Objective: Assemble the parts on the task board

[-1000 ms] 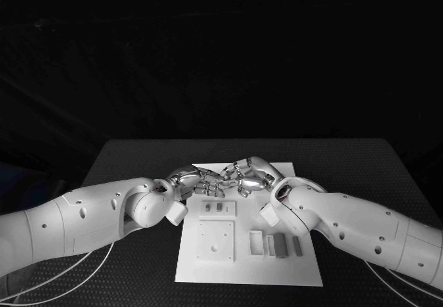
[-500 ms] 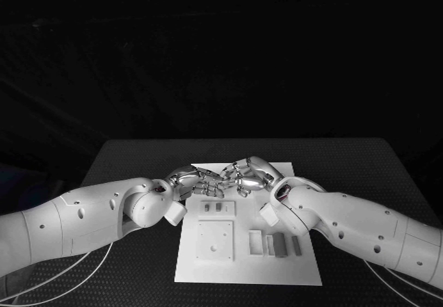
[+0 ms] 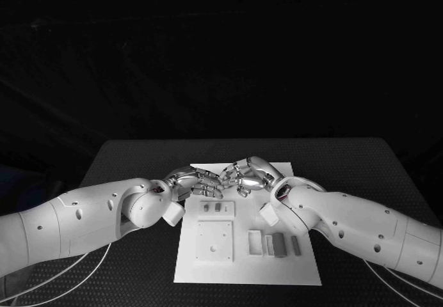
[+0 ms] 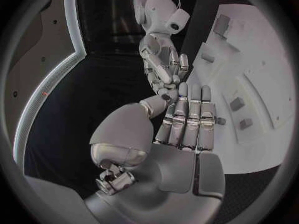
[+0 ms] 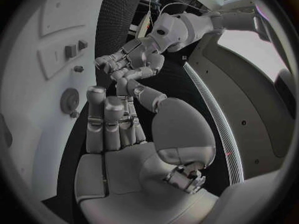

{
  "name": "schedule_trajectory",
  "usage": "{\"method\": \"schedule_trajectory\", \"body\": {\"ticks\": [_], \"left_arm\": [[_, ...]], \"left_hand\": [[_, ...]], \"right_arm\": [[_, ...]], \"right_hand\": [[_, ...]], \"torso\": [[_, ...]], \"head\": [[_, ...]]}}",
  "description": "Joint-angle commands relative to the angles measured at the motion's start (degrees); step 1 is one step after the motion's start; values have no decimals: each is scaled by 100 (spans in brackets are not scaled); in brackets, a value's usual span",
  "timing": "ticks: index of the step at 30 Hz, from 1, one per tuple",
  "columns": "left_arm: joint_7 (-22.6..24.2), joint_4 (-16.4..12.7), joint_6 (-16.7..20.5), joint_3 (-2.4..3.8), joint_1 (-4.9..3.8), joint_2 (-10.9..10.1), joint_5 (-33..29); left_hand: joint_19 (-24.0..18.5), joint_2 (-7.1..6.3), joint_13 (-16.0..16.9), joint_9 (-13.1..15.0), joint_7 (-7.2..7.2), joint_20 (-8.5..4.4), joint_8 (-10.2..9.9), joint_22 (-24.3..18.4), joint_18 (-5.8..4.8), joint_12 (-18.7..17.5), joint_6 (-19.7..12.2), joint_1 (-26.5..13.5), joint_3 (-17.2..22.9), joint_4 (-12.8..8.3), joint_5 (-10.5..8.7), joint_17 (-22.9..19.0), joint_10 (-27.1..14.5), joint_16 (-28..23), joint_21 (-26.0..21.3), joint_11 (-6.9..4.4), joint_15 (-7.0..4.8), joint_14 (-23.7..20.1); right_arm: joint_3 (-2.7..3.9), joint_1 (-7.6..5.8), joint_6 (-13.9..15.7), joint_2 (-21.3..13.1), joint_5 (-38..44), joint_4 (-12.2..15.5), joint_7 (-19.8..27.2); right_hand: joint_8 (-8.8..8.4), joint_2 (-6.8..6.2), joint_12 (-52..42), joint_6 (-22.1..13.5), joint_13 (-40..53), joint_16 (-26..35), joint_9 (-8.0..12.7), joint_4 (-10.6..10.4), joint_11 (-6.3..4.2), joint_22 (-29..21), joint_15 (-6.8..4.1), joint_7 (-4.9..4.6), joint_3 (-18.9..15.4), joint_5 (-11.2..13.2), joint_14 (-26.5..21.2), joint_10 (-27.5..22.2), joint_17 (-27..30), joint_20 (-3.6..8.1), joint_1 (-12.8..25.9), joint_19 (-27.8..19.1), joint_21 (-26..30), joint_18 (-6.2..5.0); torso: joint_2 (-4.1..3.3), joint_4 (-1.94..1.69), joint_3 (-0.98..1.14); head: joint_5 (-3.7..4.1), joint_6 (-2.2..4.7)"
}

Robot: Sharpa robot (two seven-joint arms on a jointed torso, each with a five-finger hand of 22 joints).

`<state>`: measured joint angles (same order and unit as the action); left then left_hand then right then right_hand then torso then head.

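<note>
The white task board (image 3: 248,268) lies in the middle of the table. Two small grey parts (image 3: 216,207) stand in its upper plate, and narrow grey parts (image 3: 280,244) stand at its right. Both hands hover over the board's far end, fingertips facing each other. My left hand (image 3: 192,182) has its fingers side by side (image 4: 187,119) and the thumb held apart from the first fingertip; I cannot tell whether a part sits there. My right hand (image 3: 248,176) keeps curled fingers (image 5: 112,122) with the thumb bent in; I cannot tell whether it holds anything.
A square white plate (image 3: 215,240) with small holes sits on the board's near left. The black table (image 3: 369,166) stretches free on both sides of the board. My two forearms flank the board's left and right edges.
The hands, whose fingertips were meeting, have stayed where they were. The board and its parts have not moved.
</note>
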<state>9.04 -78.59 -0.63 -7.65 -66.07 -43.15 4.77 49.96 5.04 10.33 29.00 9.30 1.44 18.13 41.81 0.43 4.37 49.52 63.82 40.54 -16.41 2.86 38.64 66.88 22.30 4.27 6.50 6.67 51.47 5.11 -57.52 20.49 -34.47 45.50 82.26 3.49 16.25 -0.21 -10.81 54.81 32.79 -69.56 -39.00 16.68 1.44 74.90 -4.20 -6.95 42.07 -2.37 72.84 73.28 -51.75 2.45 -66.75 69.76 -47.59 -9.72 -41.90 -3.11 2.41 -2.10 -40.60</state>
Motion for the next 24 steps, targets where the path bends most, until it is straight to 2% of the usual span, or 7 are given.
{"method": "schedule_trajectory", "body": {"ticks": [1, 4, 11, 18, 24], "left_arm": [[30, -9, -114, 5, -7, 2, -24], [29, -3, -120, 4, -7, -6, -28], [57, 31, -254, 4, -6, -36, -87], [23, 61, -237, 3, -6, -70, -87], [-56, 68, -490, 0, -6, -76, -48]], "left_hand": [[-51, -45, 9, -1, 6, 4, -35, 13, -43, -30, -43, -49, 86, -4, -5, 13, -51, -39, 23, 13, 36, 10], [-57, -54, 11, -2, 24, 6, -51, 28, -43, -39, -79, -94, 157, -5, -5, 27, -88, -49, 26, 25, 41, 8], [-101, -117, -50, -39, 117, 21, -198, 71, -43, -78, -393, -182, 259, -18, -5, 58, -454, -99, 24, 144, 71, -48], [-118, -164, -56, -35, 120, 26, -225, 98, -41, -58, -489, -199, 263, -25, -5, 80, -531, -107, 30, 163, 79, -52], [-136, -318, -44, 1, 132, 36, -182, 139, -42, -35, -464, -284, 116, -20, -5, 108, -544, -115, 42, 168, 87, -59]], "right_arm": [[1, 4, -67, -6, -31, 6, 97], [1, 5, -50, -14, -32, 16, 109], [1, 8, -62, -49, -297, 50, 253], [1, 9, -114, -99, -338, 56, 331], [1, 11, -72, -99, -347, 57, 391]], "right_hand": [[22, 41, -12, 0, 1, 22, -17, -7, 11, 95, -62, -59, 45, -39, -3, 48, 6, 26, 5, 30, 13, -528], [25, 41, -12, 0, 2, 23, -23, -5, 10, 95, -62, -58, 46, -39, -2, 49, 6, 27, 6, 30, 13, -528], [36, 38, -13, 0, 6, 26, -43, -1, 7, 96, -65, -53, 52, -39, -2, 54, 7, 28, 7, 29, 14, -528], [42, 35, -10, -3, 8, 29, -59, 3, 5, 97, -67, -49, 60, -39, -4, 54, 7, 29, 3, 25, 15, -528], [48, 32, -9, -2, 9, 31, -70, 5, 3, 99, -69, -47, 65, -39, -4, 54, 7, 30, 0, 23, 15, -528]], "torso": [[0, 1, 0], [1, 0, 1], [0, -1, 2], [1, 1, 1], [1, -2, 0]], "head": [[-1, -1], [0, -2], [2, 5], [2, 15], [-4, 19]]}}
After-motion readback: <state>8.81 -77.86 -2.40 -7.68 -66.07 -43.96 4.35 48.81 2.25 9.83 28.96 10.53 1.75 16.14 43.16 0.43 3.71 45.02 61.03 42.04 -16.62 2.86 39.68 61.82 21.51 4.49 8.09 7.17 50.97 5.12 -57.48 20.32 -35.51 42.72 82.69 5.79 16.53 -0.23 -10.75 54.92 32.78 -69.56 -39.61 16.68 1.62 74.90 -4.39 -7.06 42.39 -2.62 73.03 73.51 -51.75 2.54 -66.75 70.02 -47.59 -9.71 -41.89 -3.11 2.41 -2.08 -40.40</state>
